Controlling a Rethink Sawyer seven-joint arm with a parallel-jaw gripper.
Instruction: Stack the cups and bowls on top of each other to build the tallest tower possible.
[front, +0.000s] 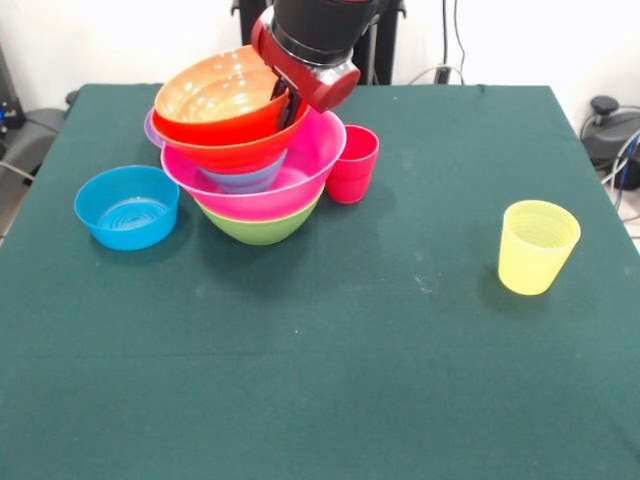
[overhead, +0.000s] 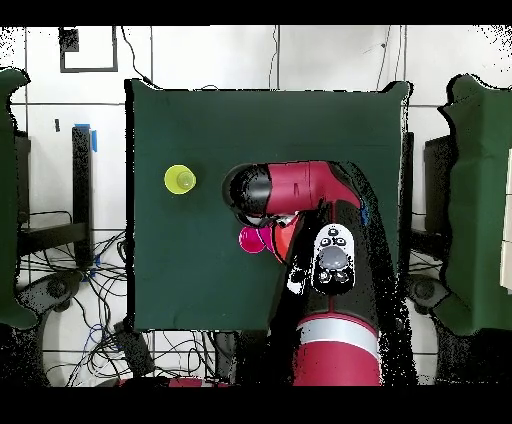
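The tower stands at the back left of the table in the front view: a green bowl (front: 262, 228) at the bottom, the big pink bowl (front: 300, 165) in it, a bluish-purple bowl (front: 245, 181) inside that, and two orange bowls (front: 215, 110) on top, tilted. My gripper (front: 291, 106) comes down from above and is shut on the right rim of the top orange bowl. A red cup (front: 352, 163) stands touching the tower's right side. The yellow cup (front: 538, 246) stands alone at the right and also shows in the overhead view (overhead: 180, 179). In the overhead view the arm (overhead: 300, 190) hides most of the tower; only bits of the pink bowl (overhead: 252, 240) and an orange bowl show.
A small blue bowl (front: 127, 206) sits left of the tower. A purple rim (front: 150, 128) peeks out behind the tower's left side. The green table (front: 320, 380) stretches wide in front of the tower and between it and the yellow cup.
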